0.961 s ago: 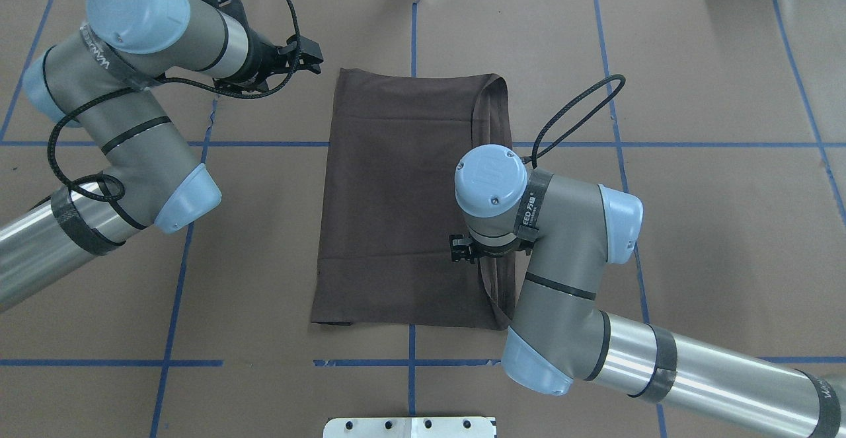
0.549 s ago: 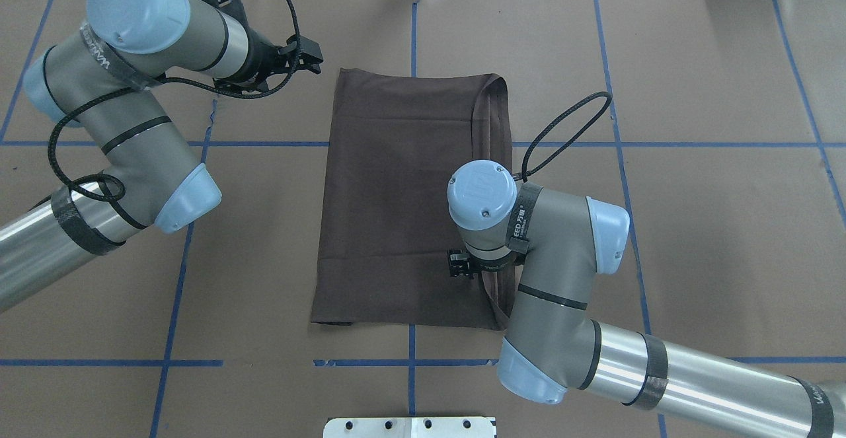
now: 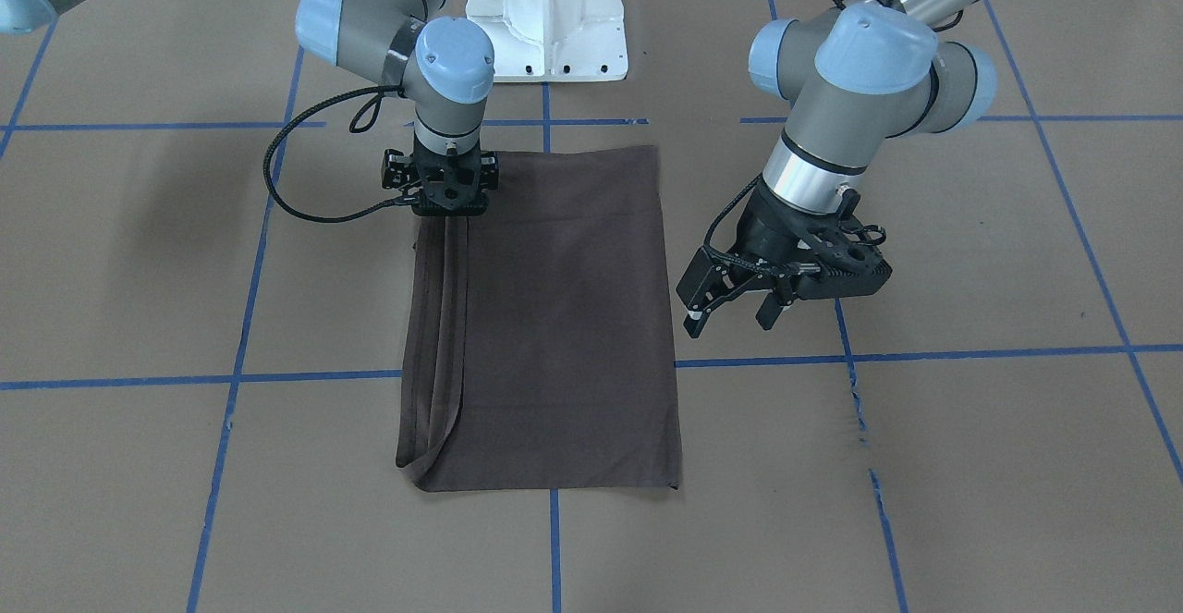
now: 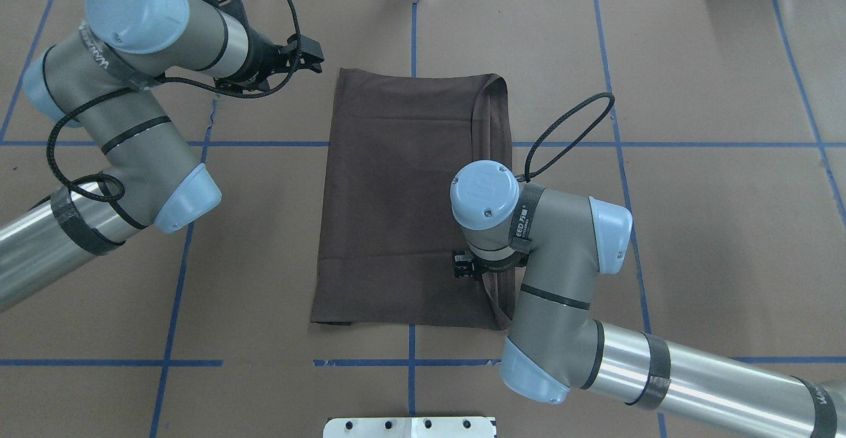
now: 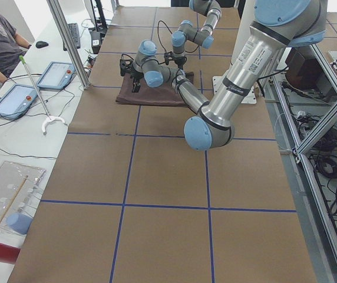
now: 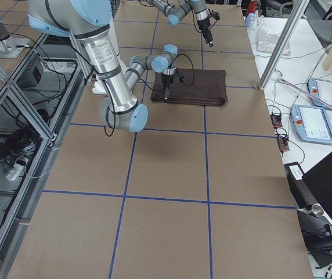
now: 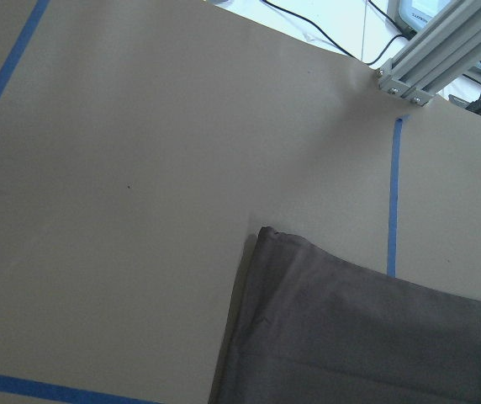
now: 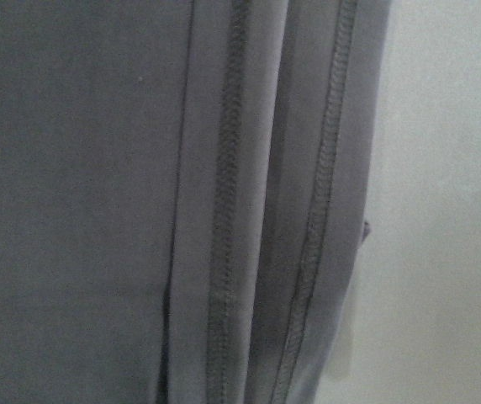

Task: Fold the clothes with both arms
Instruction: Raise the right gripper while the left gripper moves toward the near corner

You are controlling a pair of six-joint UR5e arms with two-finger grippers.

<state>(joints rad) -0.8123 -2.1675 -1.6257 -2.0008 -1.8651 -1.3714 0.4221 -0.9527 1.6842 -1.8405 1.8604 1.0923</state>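
A dark brown T-shirt [image 4: 396, 207] lies folded into a flat rectangle on the brown paper-covered table [image 3: 924, 456]. It sits about midway along the table's length, just in front of the white pedestal base [image 3: 547, 12] at the robot's edge. The shirt's long sides run from that edge toward the operators' edge, and a blue tape line [image 4: 694, 144] passes under it crosswise. Along the shirt's long side nearer the table's right end, several stitched hem layers lie stacked in a narrow strip. The right gripper [image 3: 446, 214] points straight down onto this strip, close to the shirt's corner nearest the robot. Its fingers are spread and not pinching cloth. The right wrist view shows only the hems, with pale table beside them. The left gripper [image 3: 733, 310] hangs tilted above bare paper, just off the shirt's other long side toward its corner nearer the operators' edge. Its two fingers are spread apart and hold nothing.
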